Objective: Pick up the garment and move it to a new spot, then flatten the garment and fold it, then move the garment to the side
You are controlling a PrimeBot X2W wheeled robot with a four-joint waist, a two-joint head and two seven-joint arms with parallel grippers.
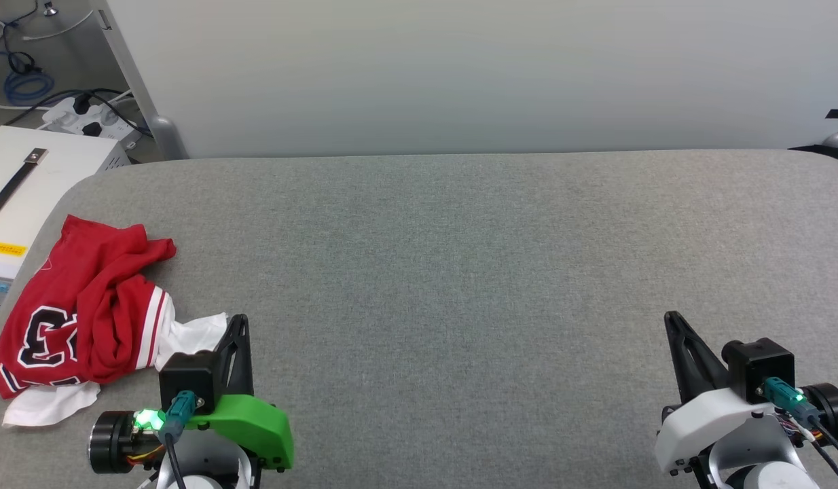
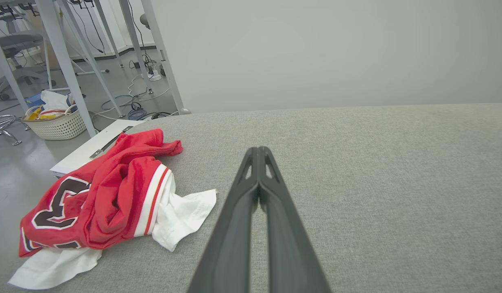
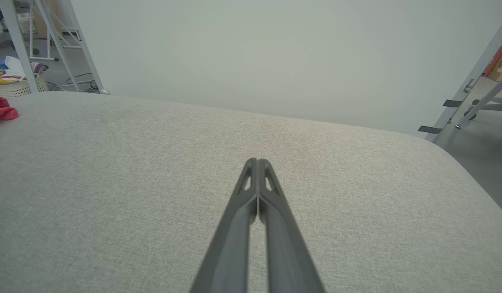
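Now, table (image 1: 460, 272): its grey cloth top is stretching across the head view, with rounded corners at upper left and upper right.
Garment (image 1: 86, 319): the red jersey is lying crumpled at lower left, close to the table's left edge, its white sleeve trailing toward my left pincer.
Left pincer (image 1: 238, 319): my fingers are pressing together on nothing, just right of that sleeve.
Right pincer (image 1: 669, 316): my fingers are meeting here too, empty, at lower right, well apart from the cloth.
Step in hand: the pick-up is not yet begun, I am judging; I should be parting my left fingers, then pinching a thick red fold rather than the loose sleeve.
Edges and room: the centre is lying bare, so I am aiming there. The left edge, with a white box (image 1: 25, 176) beside it, is where cloth could be slipping off.
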